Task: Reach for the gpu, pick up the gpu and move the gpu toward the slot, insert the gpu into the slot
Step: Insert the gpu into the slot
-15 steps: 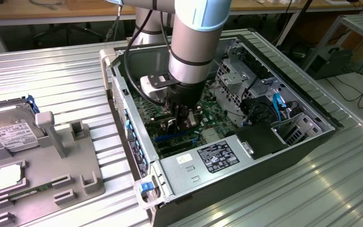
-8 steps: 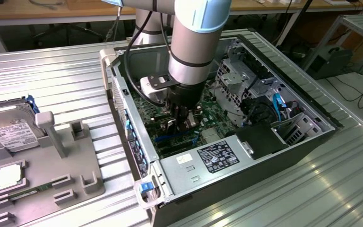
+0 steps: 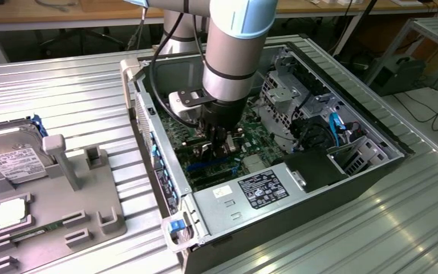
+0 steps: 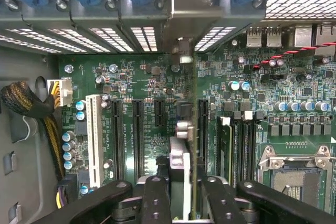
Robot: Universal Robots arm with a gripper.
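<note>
My gripper [image 3: 217, 144] reaches down into the open computer case, over the green motherboard [image 3: 261, 142]. In the wrist view my gripper [image 4: 185, 195] is shut on the gpu [image 4: 181, 156], a thin dark card seen edge-on between the black fingers [image 4: 155, 195]. Its silver end bracket [image 4: 181, 17] lies against the case's rear wall, and its small heatsink sits just ahead of the fingers. The card stands upright right beside a long black slot [image 4: 202, 124]. Whether its lower edge is inside the slot I cannot tell.
Several more expansion slots, one white [image 4: 94, 135] and the rest black [image 4: 118, 135], lie beside it. The square CPU socket [image 4: 294, 174] and memory sticks [image 4: 226, 150] are close by. A hard drive [image 3: 9, 157] and grey fixture [image 3: 82, 200] sit outside the case.
</note>
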